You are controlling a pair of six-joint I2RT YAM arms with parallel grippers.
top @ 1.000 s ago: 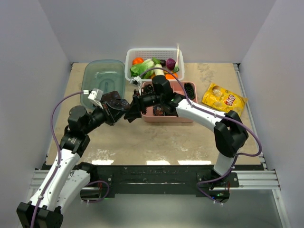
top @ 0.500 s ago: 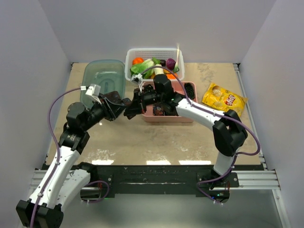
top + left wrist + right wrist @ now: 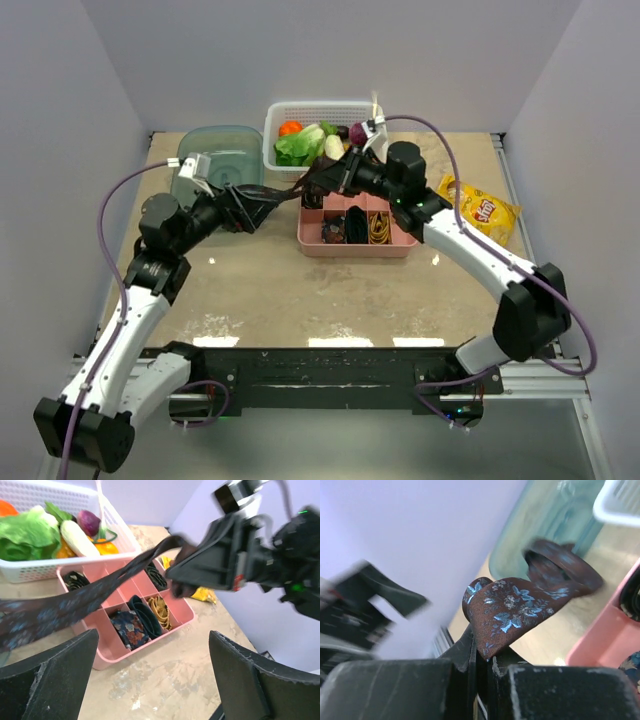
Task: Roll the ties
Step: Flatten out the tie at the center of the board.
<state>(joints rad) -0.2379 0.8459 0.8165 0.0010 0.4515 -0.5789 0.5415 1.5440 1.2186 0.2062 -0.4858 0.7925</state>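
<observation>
Right gripper (image 3: 343, 172) clamps the maroon floral tie (image 3: 285, 190) over the pink tray (image 3: 350, 250); left gripper (image 3: 155, 675), left of it, gapes wide. Vegetable basket (image 3: 320, 108) behind; left wrist view shows rolled ties (image 3: 145, 617) inside.

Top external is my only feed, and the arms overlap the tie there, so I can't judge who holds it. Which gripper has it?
Observer: The right gripper. Its wrist view shows it clamped shut on the tie.
Operator: And the left one?
Observer: The left gripper stands wide open in its wrist view, with nothing between its fingers.
Operator: Is the fabric plain? It looks just dark to me.
Observer: No. Close up, it is maroon-brown with light blue flowers.
</observation>
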